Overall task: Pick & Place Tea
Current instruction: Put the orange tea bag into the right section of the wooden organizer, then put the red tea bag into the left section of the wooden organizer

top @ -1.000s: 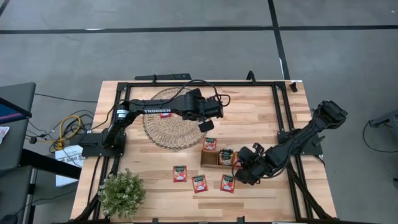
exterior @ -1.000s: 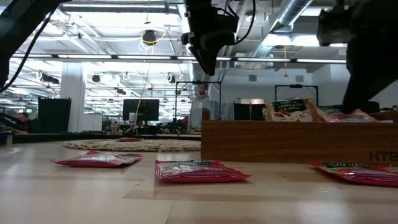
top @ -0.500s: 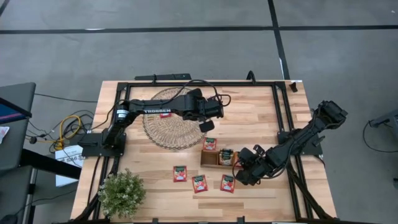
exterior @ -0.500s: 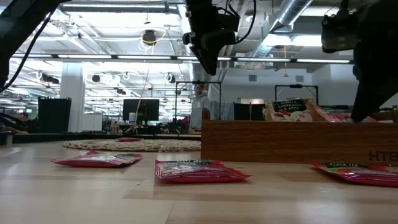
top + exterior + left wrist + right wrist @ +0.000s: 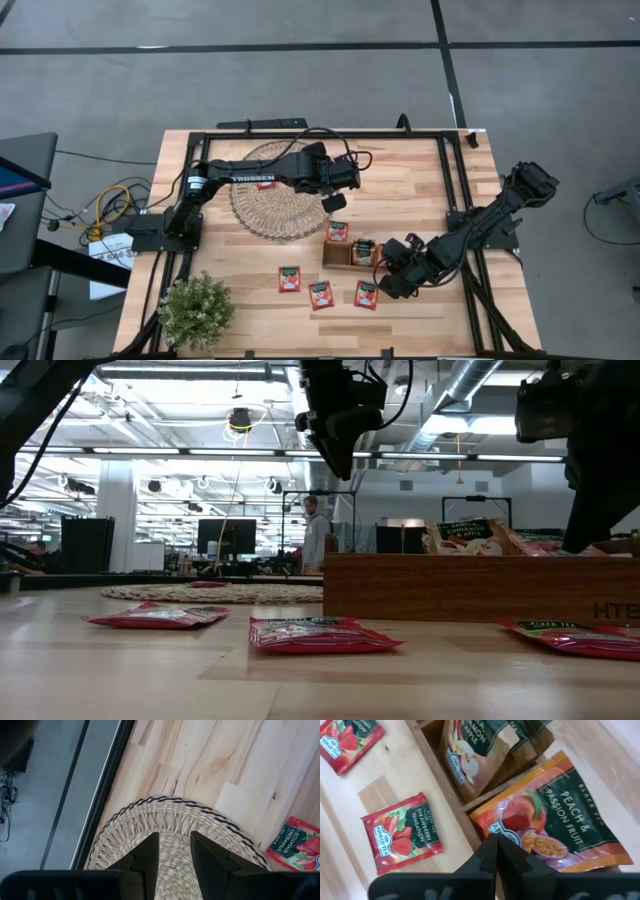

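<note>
Little has shifted over the last second: the right gripper (image 5: 385,283) has drifted slightly toward the near edge beside the wooden tray (image 5: 338,256), and a person (image 5: 312,532) far off in the room has stepped a little leftward, while the left arm has held its pose. Nearest the front edge, three red strawberry sachets (image 5: 321,294) lie flat in a loose row, well apart from one another. Just behind them the right gripper hangs with its fingers pressed together and empty; its wrist view looks down on an orange peach sachet (image 5: 552,834) lying flat in a tray compartment, its printed title running diagonally, with beige apple sachets (image 5: 470,755) leaning upright in the next compartment. A further red sachet (image 5: 338,231) lies just behind the tray. Judging by this, a placement looks finished and the next move calls for spreading the fingers over one of the loose red sachets. Farther back, the left gripper (image 5: 327,201) hovers over the wicker mat's (image 5: 262,210) rim, fingers (image 5: 146,861) moderately spread, holding nothing.
</note>
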